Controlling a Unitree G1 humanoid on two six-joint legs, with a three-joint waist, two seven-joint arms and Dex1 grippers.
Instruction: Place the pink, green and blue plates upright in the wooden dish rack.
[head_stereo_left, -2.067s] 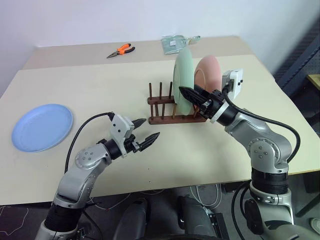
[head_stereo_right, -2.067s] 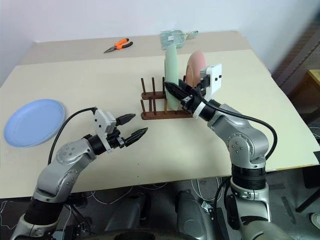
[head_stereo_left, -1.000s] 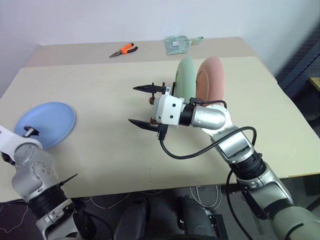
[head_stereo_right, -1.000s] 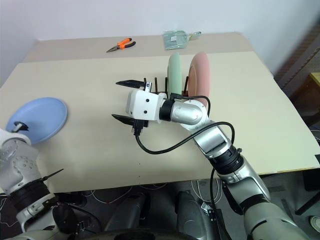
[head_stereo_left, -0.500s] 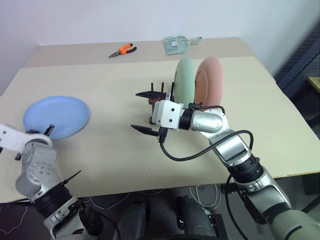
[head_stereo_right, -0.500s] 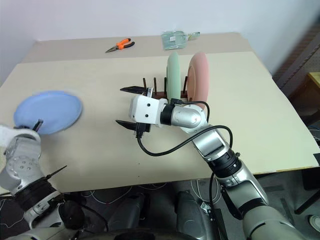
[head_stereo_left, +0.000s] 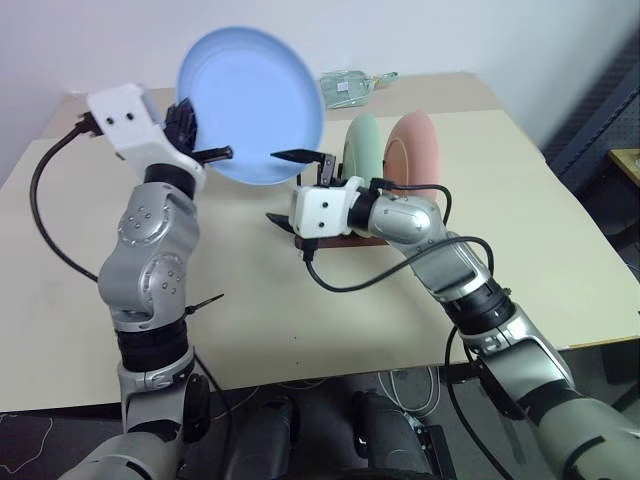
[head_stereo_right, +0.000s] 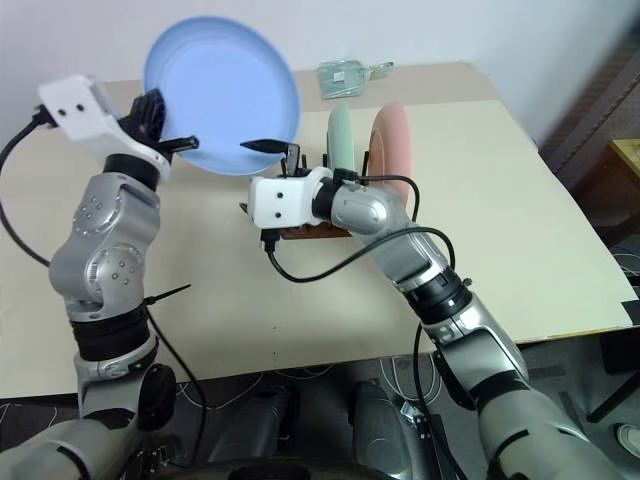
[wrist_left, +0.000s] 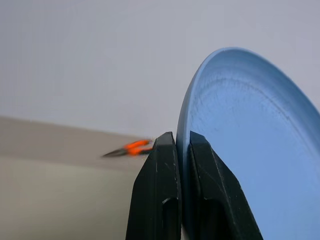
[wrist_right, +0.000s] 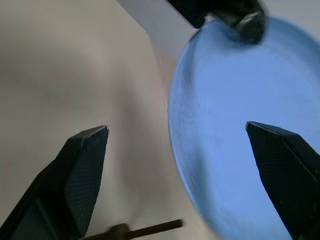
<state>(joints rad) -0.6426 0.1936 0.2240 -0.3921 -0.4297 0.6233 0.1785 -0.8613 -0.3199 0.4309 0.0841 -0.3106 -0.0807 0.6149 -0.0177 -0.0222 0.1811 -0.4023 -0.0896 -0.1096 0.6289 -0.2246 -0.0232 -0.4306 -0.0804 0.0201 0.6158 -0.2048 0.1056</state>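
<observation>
since half a second ago the blue plate (head_stereo_left: 252, 104) is no longer lying by the desk's (head_stereo_left: 560, 250) left edge; it is now lifted off it and tilted up in the air, and the left arm is swung up and inward with it. right arm is nearly where it was, a bit further forward.

left eye view: left gripper (head_stereo_left: 200, 146) is pinching the blue plate by its rim, plate standing high over the far left part of the desk, face turned toward the camera. right gripper (head_stereo_left: 293, 186) is spread wide, its upper fingertip in front of the plate's lower right part, not touching as far as i can tell. green plate (head_stereo_left: 364, 150) and pink plate (head_stereo_left: 414, 153) are standing upright side by side in the wooden dish rack (head_stereo_left: 345, 228) mid desk, pink one nearer the right edge. a clear bag (head_stereo_left: 350, 87) is lying at the far edge.

left wrist view: both black fingers (wrist_left: 160, 195) are pressing together on the plate's rim, orange pliers (wrist_left: 129, 148) blurred on the desk behind.

right wrist view: fingers (wrist_right: 75, 177) are standing far apart, blue plate hanging between and beyond them, left gripper gripping its far rim.
</observation>
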